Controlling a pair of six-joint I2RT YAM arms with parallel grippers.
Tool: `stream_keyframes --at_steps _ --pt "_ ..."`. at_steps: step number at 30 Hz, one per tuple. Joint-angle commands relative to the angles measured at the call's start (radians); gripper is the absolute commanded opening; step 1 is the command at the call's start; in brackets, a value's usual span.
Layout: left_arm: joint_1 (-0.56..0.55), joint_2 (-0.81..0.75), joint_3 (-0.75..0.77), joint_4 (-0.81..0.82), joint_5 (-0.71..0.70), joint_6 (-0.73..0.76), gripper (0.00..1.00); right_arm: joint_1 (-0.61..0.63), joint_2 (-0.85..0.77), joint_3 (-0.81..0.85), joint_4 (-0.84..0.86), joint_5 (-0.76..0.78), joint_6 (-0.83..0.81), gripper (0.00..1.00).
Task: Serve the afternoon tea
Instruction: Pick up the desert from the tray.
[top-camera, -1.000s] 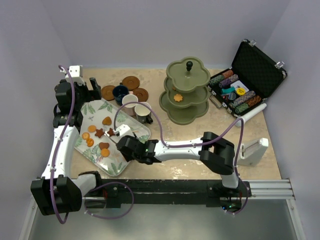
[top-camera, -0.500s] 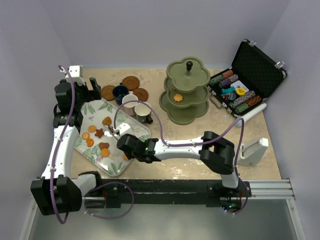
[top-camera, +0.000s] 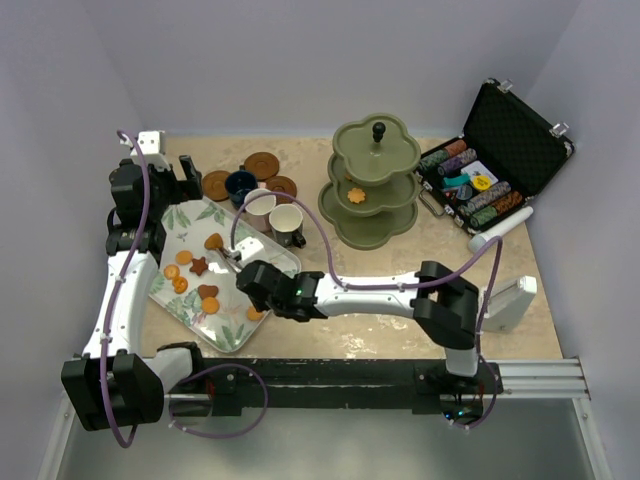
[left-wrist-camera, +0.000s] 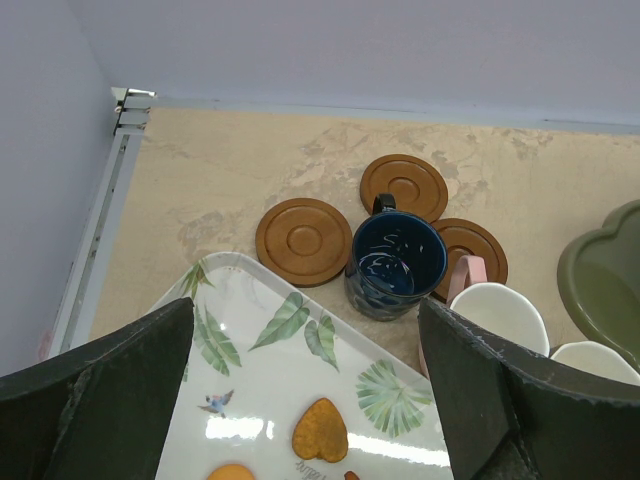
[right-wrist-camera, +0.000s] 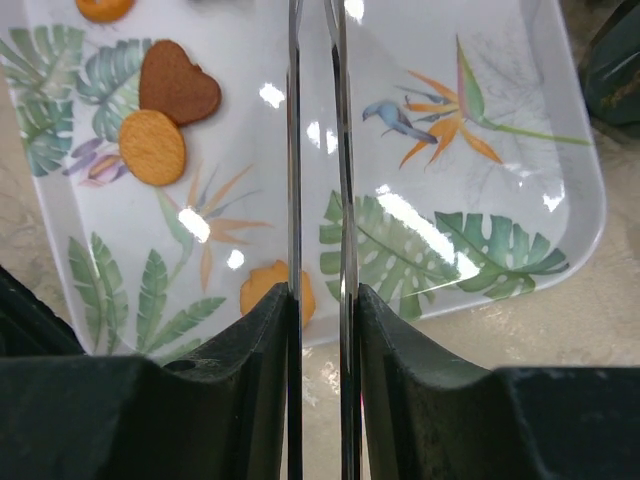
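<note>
Navy cup (left-wrist-camera: 395, 268) between three brown saucers (left-wrist-camera: 308, 241); orange biscuit (left-wrist-camera: 320, 430) on leaf-patterned tray (left-wrist-camera: 262, 335); gripper (left-wrist-camera: 305, 312) jaws spread wide.

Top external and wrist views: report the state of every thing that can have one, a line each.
poker chip case: open, lid raised.
navy cup: upright among the saucers.
pinkish-white cup: upright.
cream cup: upright.
saucers: flat, no cup seated on any.
three-tier stand: one orange biscuit on its middle tier.
left end effector: open, empty.
right end effector: shut on tongs.
tongs: blades squeezed nearly together, over the tray.
</note>
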Motion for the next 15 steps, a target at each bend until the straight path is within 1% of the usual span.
stream_keyframes --at_steps 1,5,9,15 --pt "-0.007 -0.003 0.0 0.016 0.001 0.013 0.98 -0.011 -0.13 0.013 0.013 0.05 -0.003 0.27" --pt "-0.007 -0.001 -0.002 0.016 -0.001 0.013 0.98 -0.02 -0.202 0.019 -0.027 0.094 -0.003 0.26" --pt "-0.008 -0.004 -0.002 0.016 0.001 0.013 0.99 -0.057 -0.283 0.004 -0.065 0.117 -0.009 0.25" --pt "-0.007 -0.004 -0.002 0.016 -0.004 0.013 0.98 -0.163 -0.424 -0.102 -0.096 0.128 -0.003 0.25"
